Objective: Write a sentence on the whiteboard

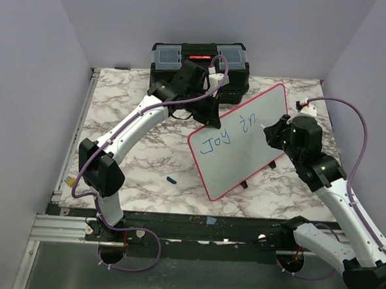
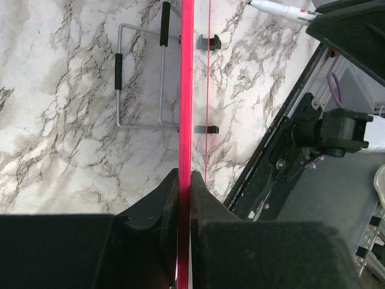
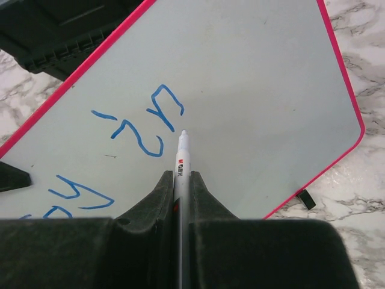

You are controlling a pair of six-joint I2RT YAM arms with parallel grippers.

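The whiteboard, white with a red-pink rim, lies tilted on the marbled table with blue writing "Joy in" on it. My left gripper is shut on its far left edge; in the left wrist view the red rim runs up between my fingers. My right gripper is shut on a white marker, its tip just right of the last blue letter on the whiteboard. I cannot tell if the tip touches. The marker also shows in the left wrist view.
A black toolbox stands at the back of the table behind the board. A small blue cap lies on the table near the front. A wire stand with black grips props up the board from behind.
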